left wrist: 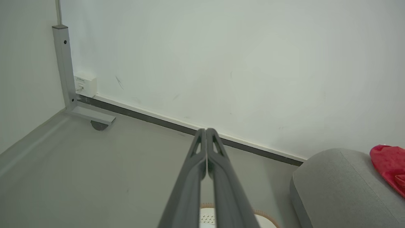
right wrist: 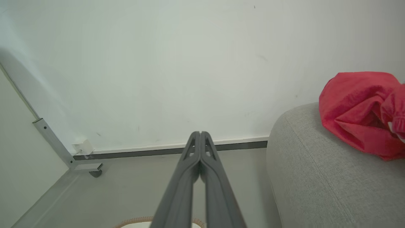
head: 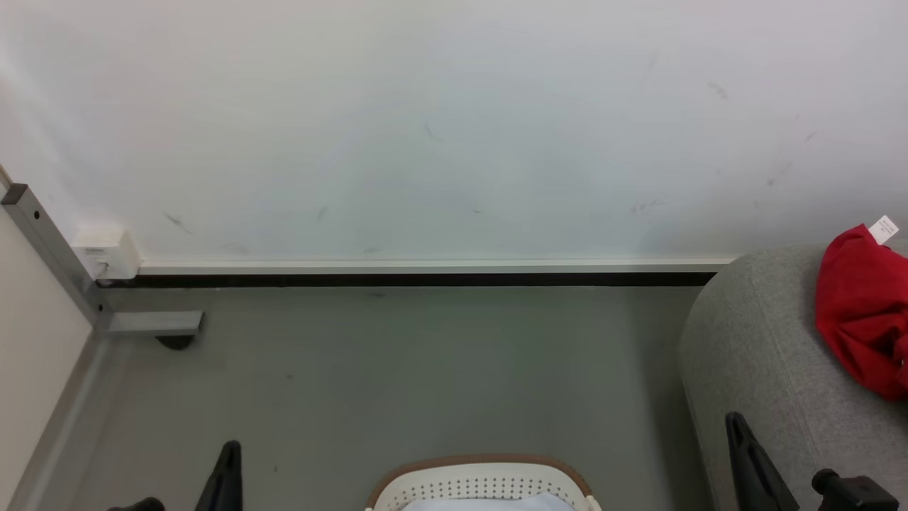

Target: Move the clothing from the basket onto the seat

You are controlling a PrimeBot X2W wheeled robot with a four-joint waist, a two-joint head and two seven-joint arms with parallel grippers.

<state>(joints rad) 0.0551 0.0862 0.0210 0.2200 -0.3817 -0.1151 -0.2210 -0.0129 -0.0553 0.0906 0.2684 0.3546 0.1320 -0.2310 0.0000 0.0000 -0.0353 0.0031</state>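
A plain white wall (head: pixel 440 128) meets a grey floor (head: pixel 397 369) along a dark skirting strip (head: pixel 411 279). In the far left corner stand a grey metal post (head: pixel 50 248) and a small white box (head: pixel 106 252).

The left jaws are pressed shut and hold nothing, their two long dark fingers (left wrist: pixel 190 177) meeting at the tips. The right jaws are closed the same way, fingers (right wrist: pixel 180 180) tip to tip and empty. Both sets point towards the far wall, above the floor.

Between the two, at the near edge, sits the basket (head: pixel 482 472), white with rows of small holes and a brown rim band. Only its far wall and rim show, the rest being cut off below. Something pale lies inside it, too little of it in view to make out.

The seat (head: pixel 759 341) rises on the right, just beside the right jaws, grey and rounded.

The clothing (head: pixel 862 312) lies on top of the seat, farther and to the right of the right jaws, and well apart from both sets and from the basket. It is a crumpled red heap. Its longer side seems to run from far to near, with a small white tag (head: pixel 884 228) at the far end. The picture's right edge cuts it off, so whether it is one garment or two cannot be told.
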